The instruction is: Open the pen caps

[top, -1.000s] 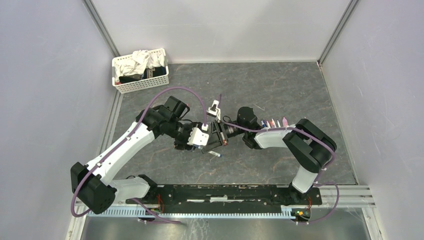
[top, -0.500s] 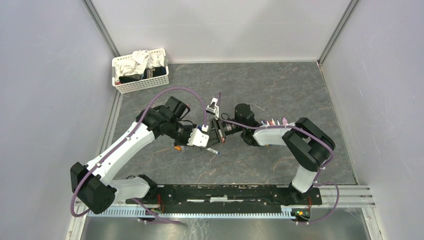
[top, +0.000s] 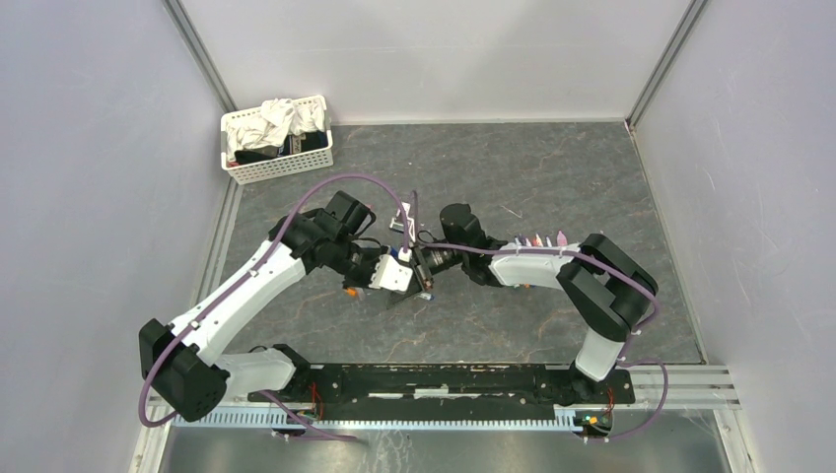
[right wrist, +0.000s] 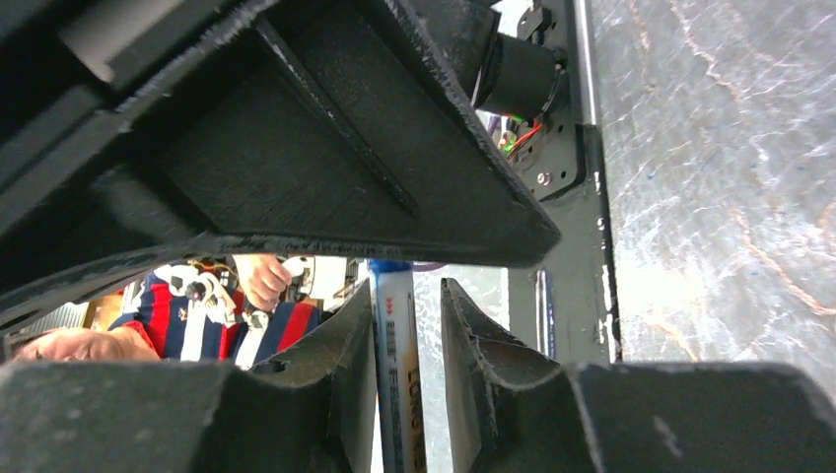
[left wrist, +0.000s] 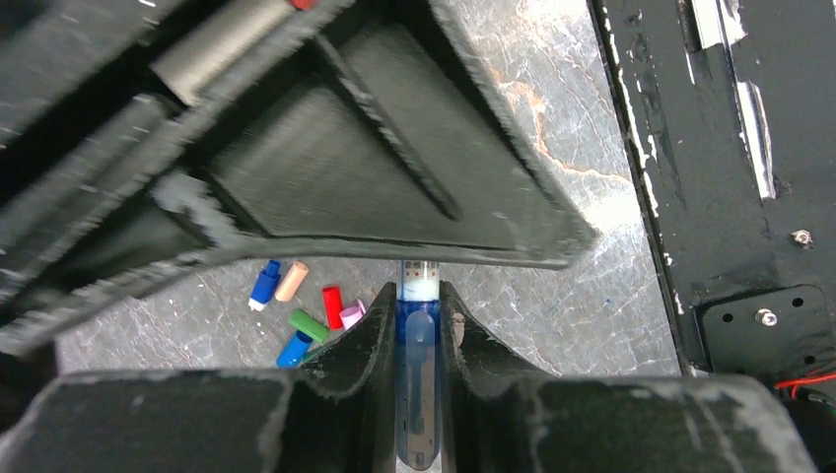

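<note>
In the left wrist view my left gripper (left wrist: 418,296) is shut on a blue pen cap (left wrist: 418,384), and the white pen barrel (left wrist: 418,280) sticks out past the fingertips. Several loose pen caps (left wrist: 308,323) in blue, orange, red, pink and green lie on the floor to its left. In the right wrist view the same barrel (right wrist: 394,374) rests against one finger of my right gripper (right wrist: 406,288), with a clear gap to the other finger, so the jaws are open. In the top view the left gripper (top: 407,280) and right gripper (top: 423,264) meet tip to tip at mid-table.
A white basket (top: 278,138) of crumpled cloths stands at the back left corner. A row of pens (top: 537,239) lies beside the right forearm. The black base rail (top: 444,379) runs along the near edge. Grey walls enclose the table.
My left gripper has shut on the blue cap. My right gripper's jaws have parted from the barrel. My right gripper has shifted a little to the left, closer to the left one.
</note>
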Tool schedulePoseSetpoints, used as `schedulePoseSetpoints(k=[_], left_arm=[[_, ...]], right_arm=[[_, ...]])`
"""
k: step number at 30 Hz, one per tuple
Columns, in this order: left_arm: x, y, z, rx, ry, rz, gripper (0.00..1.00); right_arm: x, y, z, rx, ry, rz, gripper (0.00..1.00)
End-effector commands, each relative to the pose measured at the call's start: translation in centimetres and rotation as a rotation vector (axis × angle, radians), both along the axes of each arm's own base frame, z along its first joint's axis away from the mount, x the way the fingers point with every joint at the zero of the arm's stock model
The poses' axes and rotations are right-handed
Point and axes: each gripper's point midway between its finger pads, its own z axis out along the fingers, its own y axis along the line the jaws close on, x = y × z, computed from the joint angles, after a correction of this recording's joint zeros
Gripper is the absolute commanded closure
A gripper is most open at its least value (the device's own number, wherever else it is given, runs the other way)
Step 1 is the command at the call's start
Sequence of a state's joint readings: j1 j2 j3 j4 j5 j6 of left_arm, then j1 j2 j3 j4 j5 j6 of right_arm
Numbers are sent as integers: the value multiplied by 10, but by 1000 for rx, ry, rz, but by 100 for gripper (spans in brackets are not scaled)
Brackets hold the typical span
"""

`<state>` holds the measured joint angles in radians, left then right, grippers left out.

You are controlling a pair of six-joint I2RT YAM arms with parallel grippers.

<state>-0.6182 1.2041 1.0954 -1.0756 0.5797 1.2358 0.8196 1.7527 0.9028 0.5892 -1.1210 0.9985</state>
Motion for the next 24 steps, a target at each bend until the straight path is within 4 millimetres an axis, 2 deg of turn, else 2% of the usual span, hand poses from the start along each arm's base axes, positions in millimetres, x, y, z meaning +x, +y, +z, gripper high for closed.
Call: schedulePoseSetpoints(k=[1, 7, 12, 18, 22, 24], left_arm=[[0, -17, 16, -99, -11, -32, 98], [-13, -16, 16, -95, 24, -63, 98], [-23, -12, 13, -63, 36, -90, 98], [-23, -6, 17, -22, -9, -104, 98], [-16, -7, 24, -17, -48, -104, 97], [-14, -10, 25, -12, -53, -108, 88]], right_arm=[[-10, 7, 11, 36, -12, 32, 67], [-6, 14, 28, 70, -1, 43, 71], [-3, 17, 26, 41, 4, 53, 73], [1, 20, 27, 4, -9, 55, 93], [2, 24, 26, -32, -33, 60, 100], [3, 27, 26, -39, -35, 59, 100]])
